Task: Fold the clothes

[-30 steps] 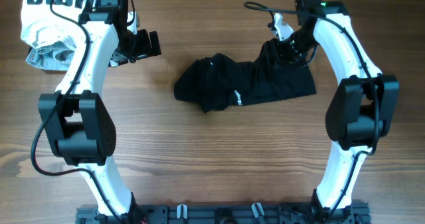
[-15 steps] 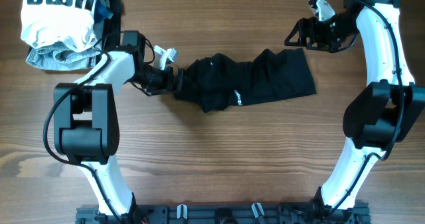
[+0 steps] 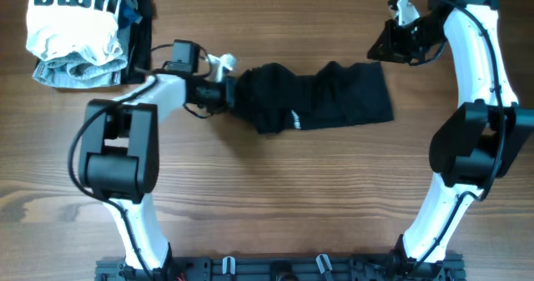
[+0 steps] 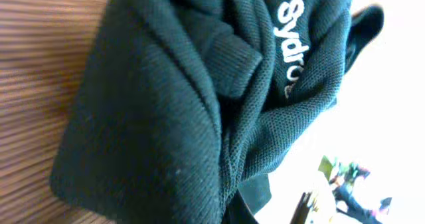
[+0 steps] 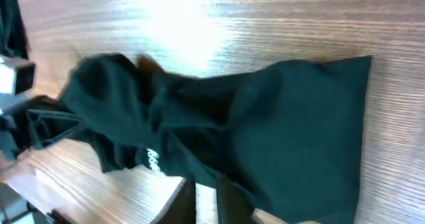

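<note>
We see the large black garment of soft thin fabric (image 3: 325, 97) bunched in a long wrinkled strip at mid-bench, nearer the far edge. Our left gripper (image 3: 230, 94) sits touching its left end. Those fingers have closed on cloth, and the wrist view shows folds and the white logo print (image 4: 292, 48). Our right gripper (image 3: 375, 51) hovers near the far right corner, jaws nearly shut and empty. A pull from one end alone could drag the whole heap instead of spreading it, or pinch several layers and lock in the creases.
</note>
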You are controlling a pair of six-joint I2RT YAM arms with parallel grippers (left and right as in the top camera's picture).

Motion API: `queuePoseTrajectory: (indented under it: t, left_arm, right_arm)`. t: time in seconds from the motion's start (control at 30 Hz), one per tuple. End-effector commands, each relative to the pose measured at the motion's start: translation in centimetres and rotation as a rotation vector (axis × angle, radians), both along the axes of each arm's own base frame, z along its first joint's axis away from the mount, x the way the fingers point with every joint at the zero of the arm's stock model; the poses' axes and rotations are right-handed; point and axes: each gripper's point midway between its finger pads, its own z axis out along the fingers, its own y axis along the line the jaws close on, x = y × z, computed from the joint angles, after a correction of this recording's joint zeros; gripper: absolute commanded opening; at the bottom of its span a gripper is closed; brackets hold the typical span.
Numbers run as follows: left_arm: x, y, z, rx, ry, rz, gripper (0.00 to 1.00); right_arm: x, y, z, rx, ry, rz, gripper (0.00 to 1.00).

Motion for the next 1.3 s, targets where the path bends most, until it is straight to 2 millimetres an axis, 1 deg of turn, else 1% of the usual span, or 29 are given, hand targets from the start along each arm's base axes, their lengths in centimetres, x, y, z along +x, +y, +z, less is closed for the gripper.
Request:
queuePoseTrajectory:
  t: [0.0,0.03,0.07,0.13,0.17,0.2,0.27,0.33,0.4,0.47,0.5,0.57,0.63,0.7,0.73,0.77,0.8,0.83,0.87,0.93,0.97,1.0,1.03,1.07,1.1,1.13,1.17,1.23,1.27]
  left_arm:
    - [2.7,5.2,4.7,0.011,-0.055,0.175,0.04]
    - [3.2,7.0,6.2,0.032,-0.108,0.206,0.04]
    - [3.4,8.2,7.8,0.05,-0.171,0.213,0.04]
    - [3.4,9.4,8.9,0.106,-0.194,0.25,0.04]
    - [3.2,9.5,9.0,0.13,-0.195,0.258,0.04]
    - [3.0,9.3,9.0,0.152,-0.192,0.256,0.04]
    - [2.7,8.1,8.9,0.159,-0.2,0.223,0.04]
    - [2.5,6.5,9.0,0.173,-0.213,0.188,0.04]
    - [2.4,4.3,9.8,0.168,-0.241,0.14,0.04]
    - [2.3,1.7,10.9,0.167,-0.283,0.085,0.04]
    - [2.4,0.9,11.3,0.172,-0.299,0.072,0.04]
    - [2.6,-1.8,12.9,0.171,-0.366,0.033,0.04]
    - [2.8,-4.2,13.8,0.15,-0.398,0.039,0.04]
    - [2.6,-7.4,14.7,0.128,-0.453,0.019,0.04]
    - [2.1,-9.5,15.0,0.138,-0.506,-0.001,0.04]
    - [1.8,-10.5,14.7,0.176,-0.525,-0.001,0.04]
    - [1.6,-11.1,14.0,0.217,-0.53,0.004,0.04]
    - [1.4,-11.4,13.4,0.249,-0.531,0.007,0.04]
    - [1.1,-12.1,12.8,0.269,-0.532,-0.002,0.04]
    - [0.6,-13.2,12.3,0.262,-0.537,-0.025,0.05]
    - [0.6,-13.6,12.1,0.26,-0.538,-0.031,0.31]
    - [0.6,-13.6,11.8,0.261,-0.537,-0.033,0.91]
    - [0.7,-13.7,11.8,0.259,-0.54,-0.031,1.0]
    - [0.9,-13.8,12.1,0.252,-0.553,-0.028,1.0]
    - [1.4,-14.1,12.8,0.23,-0.581,-0.015,1.0]
    - [2.0,-14.5,13.8,0.198,-0.611,0.01,1.0]
    - [2.8,-15.0,15.1,0.159,-0.661,0.033,1.0]
    - [3.6,-15.4,16.9,0.112,-0.716,0.063,1.0]
    - [3.9,-15.2,17.7,0.1,-0.737,0.075,1.0]
  right_arm:
    - [-1.2,1.3,-1.6,-0.011,0.054,-0.007,0.04]
    - [-1.4,2.1,-2.8,0.001,0.065,-0.001,0.04]
    - [-1.5,3.2,-3.7,0.038,0.072,-0.004,0.04]
    - [-1.7,5.3,-5.4,0.101,0.074,0.004,0.04]
    - [-1.8,6.0,-6.1,0.109,0.076,-0.002,0.04]
    - [-1.9,7.0,-7.3,0.111,0.072,0.002,0.04]
    - [-2.1,9.7,-9.3,0.123,0.046,0.017,0.04]
    - [-2.1,11.6,-10.1,0.134,0.023,0.024,0.04]
    - [-1.9,12.7,-10.2,0.134,0.007,0.034,0.04]
    - [-1.8,12.6,-10.8,0.127,0.03,0.0,0.04]
    - [-1.8,12.5,-11.1,0.121,0.039,-0.008,0.04]
    - [-2.0,12.5,-11.8,0.116,0.059,-0.017,0.04]
    - [-2.0,12.4,-11.9,0.117,0.065,-0.025,0.04]
    - [-2.0,12.4,-11.9,0.118,0.07,-0.033,0.04]
    - [-1.9,12.3,-11.9,0.12,0.072,-0.042,0.04]
    - [-1.4,12.2,-11.6,0.147,0.073,-0.07,0.04]
    - [-0.8,12.4,-10.5,0.208,0.053,-0.065,0.04]
    - [0.2,12.7,-8.3,0.317,0.021,-0.058,0.05]
    - [1.8,12.0,-5.4,0.406,-0.025,-0.081,0.04]
    - [4.4,9.0,1.7,0.506,-0.163,-0.111,0.04]
    - [5.2,6.8,5.5,0.534,-0.241,-0.138,0.04]
    - [5.6,4.1,9.2,0.531,-0.334,-0.178,0.09]
    - [5.6,2.0,11.6,0.526,-0.405,-0.206,0.13]
    - [5.4,-0.4,14.0,0.51,-0.48,-0.236,0.23]
    - [5.0,-2.1,15.4,0.499,-0.519,-0.262,0.27]
    - [4.7,-3.3,15.9,0.491,-0.532,-0.283,0.33]
    - [4.4,-3.9,15.7,0.484,-0.523,-0.293,0.36]
    - [3.8,-3.8,14.4,0.438,-0.499,-0.276,0.43]
    - [3.6,-3.7,13.7,0.412,-0.484,-0.276,0.45]
